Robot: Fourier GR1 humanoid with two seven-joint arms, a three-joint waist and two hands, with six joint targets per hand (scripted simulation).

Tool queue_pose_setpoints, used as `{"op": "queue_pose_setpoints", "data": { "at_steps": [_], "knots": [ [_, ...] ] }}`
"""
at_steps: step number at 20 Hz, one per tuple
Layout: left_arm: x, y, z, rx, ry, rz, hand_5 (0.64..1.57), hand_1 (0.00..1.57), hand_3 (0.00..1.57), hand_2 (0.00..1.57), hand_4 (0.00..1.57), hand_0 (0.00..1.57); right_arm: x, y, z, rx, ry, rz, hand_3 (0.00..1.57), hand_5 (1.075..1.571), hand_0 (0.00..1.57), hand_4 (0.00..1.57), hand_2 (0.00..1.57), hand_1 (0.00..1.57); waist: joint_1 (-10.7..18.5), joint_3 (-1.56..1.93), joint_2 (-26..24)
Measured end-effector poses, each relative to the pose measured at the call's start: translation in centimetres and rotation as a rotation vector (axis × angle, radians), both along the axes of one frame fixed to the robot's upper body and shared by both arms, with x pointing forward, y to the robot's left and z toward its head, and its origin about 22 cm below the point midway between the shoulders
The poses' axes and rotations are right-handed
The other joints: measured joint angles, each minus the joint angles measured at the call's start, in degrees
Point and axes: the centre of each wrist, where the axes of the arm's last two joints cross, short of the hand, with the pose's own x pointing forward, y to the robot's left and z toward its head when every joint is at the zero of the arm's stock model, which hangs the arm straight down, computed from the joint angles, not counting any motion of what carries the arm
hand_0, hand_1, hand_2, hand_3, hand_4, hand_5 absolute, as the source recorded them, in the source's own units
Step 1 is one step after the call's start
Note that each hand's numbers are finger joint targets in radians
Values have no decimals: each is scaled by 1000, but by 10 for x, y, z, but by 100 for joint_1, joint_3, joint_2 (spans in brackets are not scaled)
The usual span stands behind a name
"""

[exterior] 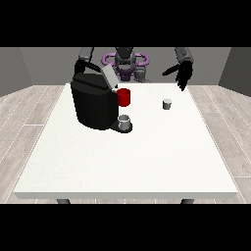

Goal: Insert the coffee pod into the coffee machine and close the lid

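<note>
A bare test room is showing here, more lab than home: plain grey walls (39,66) are closing it in, pale wood-plank flooring (24,117) is running underneath, and one large white table (122,166) is filling the middle.

A large white table (122,162) fills the middle of the view, its top a plain matte slab with a thin pale edge at 6 o'clock. Two dark legs (62,201) show beneath that edge. Grey wood-plank floor (22,122) spreads out at 9 and 3 o'clock. Plain grey walls (44,63) close the room at 12 o'clock, evenly lit.
</note>
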Motion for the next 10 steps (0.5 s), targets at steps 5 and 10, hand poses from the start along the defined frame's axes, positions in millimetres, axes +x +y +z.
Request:
{"op": "queue_pose_setpoints", "data": {
  "at_steps": [5,10],
  "knots": [
    [18,16,3,89,16,23,1571,0,0,0,0,0,8,14,10,-12,-26,31,0,1571,0,0,0,0,-193,-2,407],
    [27,22,-6,155,41,24,1571,0,0,0,0,0,15,14,13,17,-26,46,0,1571,0,0,0,0,-220,-1,644]
  ]
}}
